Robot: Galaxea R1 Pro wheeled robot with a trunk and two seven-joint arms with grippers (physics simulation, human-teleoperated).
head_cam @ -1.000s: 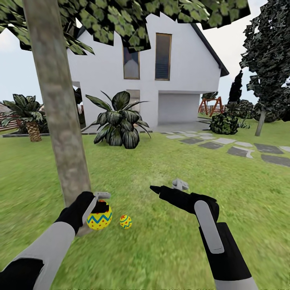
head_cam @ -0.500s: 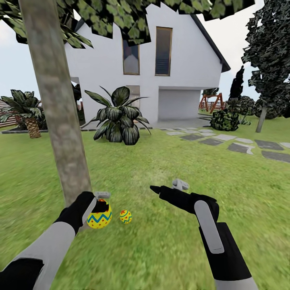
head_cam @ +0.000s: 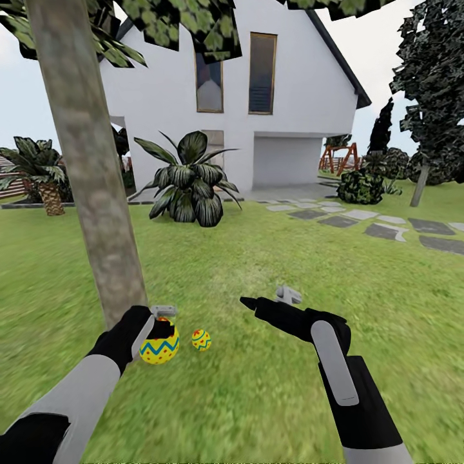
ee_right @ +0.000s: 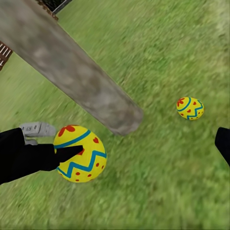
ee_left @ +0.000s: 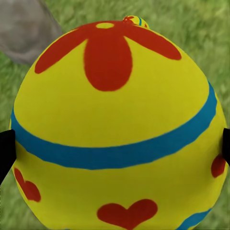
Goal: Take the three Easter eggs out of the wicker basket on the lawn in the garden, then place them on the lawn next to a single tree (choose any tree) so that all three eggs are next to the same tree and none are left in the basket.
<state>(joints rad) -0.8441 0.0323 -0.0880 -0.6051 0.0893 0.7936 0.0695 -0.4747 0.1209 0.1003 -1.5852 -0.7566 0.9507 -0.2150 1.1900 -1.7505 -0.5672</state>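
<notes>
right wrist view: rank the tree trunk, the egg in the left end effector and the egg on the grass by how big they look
1. tree trunk, largest.
2. egg held in the left end effector.
3. egg on the grass, smallest.

The two eggs may really match: the held one is nearer the camera.

The head camera looks forward and down across the lawn (head_cam: 258, 386) toward the house (head_cam: 258, 116). The left wrist camera sits tight against 1 egg (ee_left: 115, 129); the right wrist camera, farther back, shares that egg (ee_right: 80, 153) and the tree (ee_right: 72, 76).
</notes>
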